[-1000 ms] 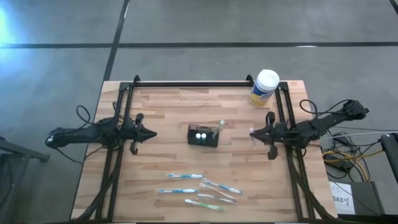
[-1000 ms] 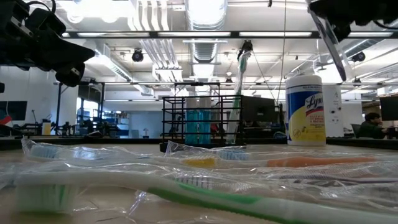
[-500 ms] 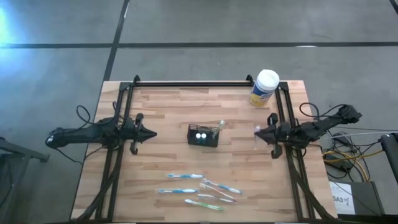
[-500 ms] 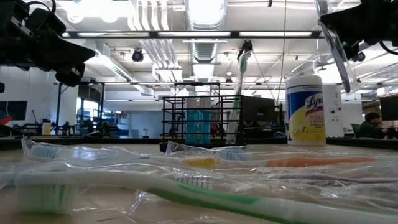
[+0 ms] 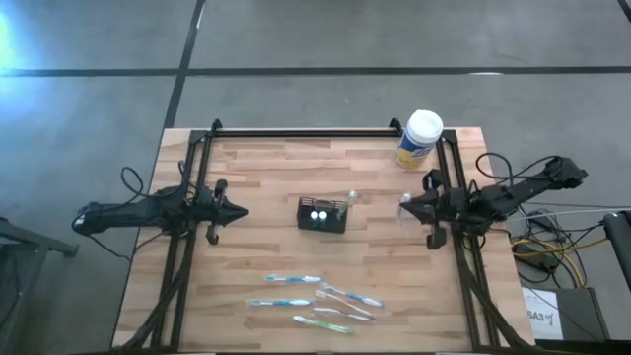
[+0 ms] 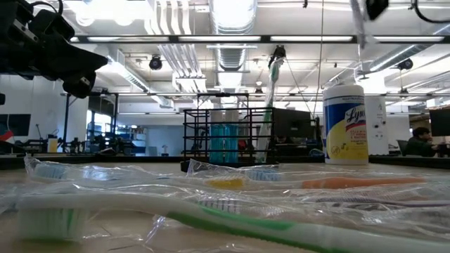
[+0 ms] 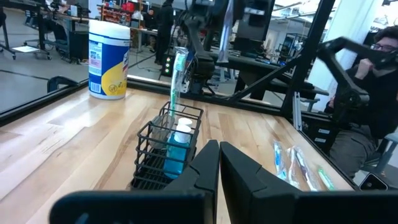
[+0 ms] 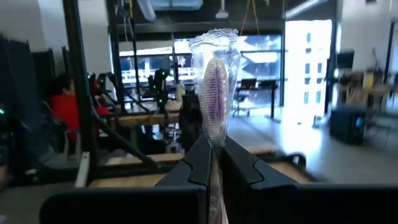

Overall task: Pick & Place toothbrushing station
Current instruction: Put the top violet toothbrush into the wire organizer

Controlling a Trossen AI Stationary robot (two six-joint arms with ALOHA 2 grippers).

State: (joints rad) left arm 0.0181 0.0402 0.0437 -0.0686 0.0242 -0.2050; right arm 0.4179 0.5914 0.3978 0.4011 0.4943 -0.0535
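The black mesh holder [image 5: 323,214] stands mid-table with two white-topped round pieces [image 5: 317,211] and one upright toothbrush [image 7: 177,74] in it. Several wrapped toothbrushes [image 5: 320,301] lie flat near the table's front edge. My right gripper [image 5: 404,207] hovers to the right of the holder, shut on a wrapped toothbrush with purple bristles [image 8: 214,87]. My left gripper [image 5: 237,211] waits shut to the left of the holder [image 7: 168,149], holding nothing. My right gripper pinches the wrapped toothbrush between its two fingers [image 8: 198,163] by the handle just below the head [image 8: 214,140], plastic wrap included. The fingers reach in about level from the table's right side and lie across the brush. The brush stands nearly upright, head up, clear of the table.
A yellow canister with a white lid [image 5: 419,140] stands at the far right corner. Black frame rails [image 5: 306,132] run along the far edge and both sides. Bare wood lies between the holder and the loose toothbrushes. People sit in the room beyond the table.
My right gripper has risen with the wrapped toothbrush and tipped its fingers upward; in the low view the brush has climbed almost out of the top of the picture. The left arm and everything on the table have kept still.
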